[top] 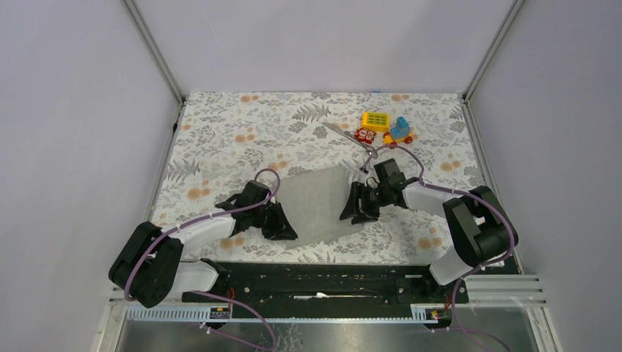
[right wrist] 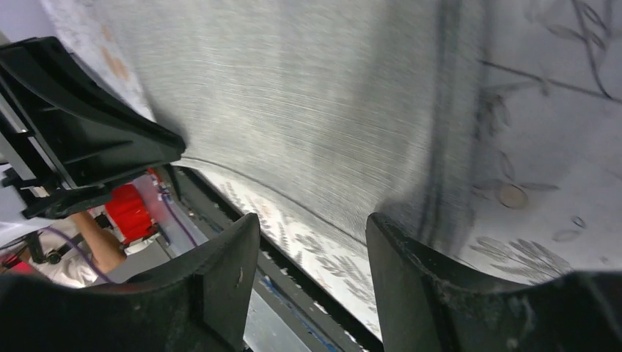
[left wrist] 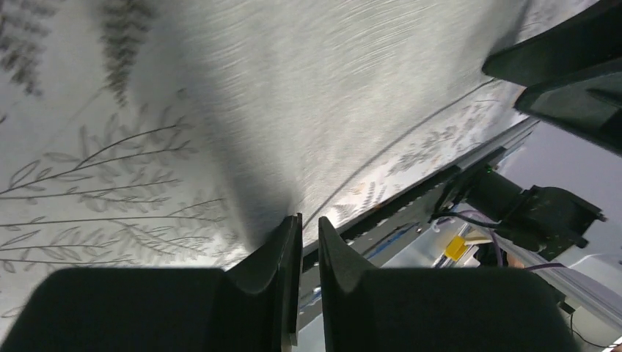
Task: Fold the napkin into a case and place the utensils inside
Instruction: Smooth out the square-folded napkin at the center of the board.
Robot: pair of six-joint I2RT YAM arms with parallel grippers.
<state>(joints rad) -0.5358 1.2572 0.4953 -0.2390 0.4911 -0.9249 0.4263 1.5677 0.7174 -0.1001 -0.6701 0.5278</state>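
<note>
Grey napkin (top: pixel 319 202) flat on tablecloth (top: pixel 220 139), utensils (top: pixel 341 133) apart beside blocks (top: pixel 375 121)

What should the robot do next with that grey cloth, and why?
Probably close the right gripper on the napkin: the jaws stand open at its edge, it lies flat and unfolded, and the left gripper sits at the opposite side.

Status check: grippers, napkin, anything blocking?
Left gripper barely open, empty; right gripper open, empty. Napkin flat between them. Utensils far side by toy blocks; nothing blocking.
</note>
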